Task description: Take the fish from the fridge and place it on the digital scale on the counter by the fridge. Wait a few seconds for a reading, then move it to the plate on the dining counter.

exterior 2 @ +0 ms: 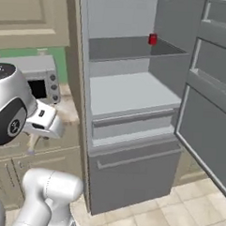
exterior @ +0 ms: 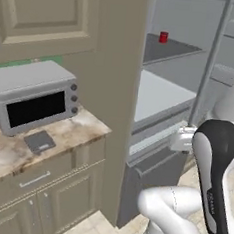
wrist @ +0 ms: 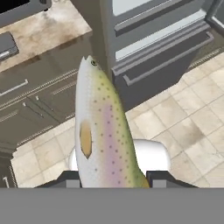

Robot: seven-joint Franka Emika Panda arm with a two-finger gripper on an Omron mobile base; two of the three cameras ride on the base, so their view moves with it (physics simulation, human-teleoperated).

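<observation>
Fish (wrist: pixel 101 127) in my grip, that's the headline: my gripper (wrist: pixel 114 179) has its two dark fingers pressed against either side of the tail end, and the speckled body rises straight up the hand view, head at the top, a pink stripe down its flank and an orange fin on the left side (it looms huge this close to the lens). Past its head I see tan cabinet fronts with bar handles, and above them the counter (wrist: pixel 48 30), marbled beige-brown. On that stone lies the digital scale (wrist: pixel 6 45), a dark flat slab at the far left edge of my hand view; from the left base view the scale (exterior: pixel 39 141) sits just in front of the toaster oven (exterior: pixel 35 97), apart from it, with nothing on top. My hand hangs out over the tiled floor (wrist: pixel 183 113), between the cabinets and the fridge (exterior 2: pixel 133 116). Fridge door (exterior 2: pixel 212 92) stands wide open to the right, pale shelves and lower drawers on show. Up on a higher shelf, a small red can (exterior 2: pixel 153 39) stands upright near the back, well away from me.
</observation>
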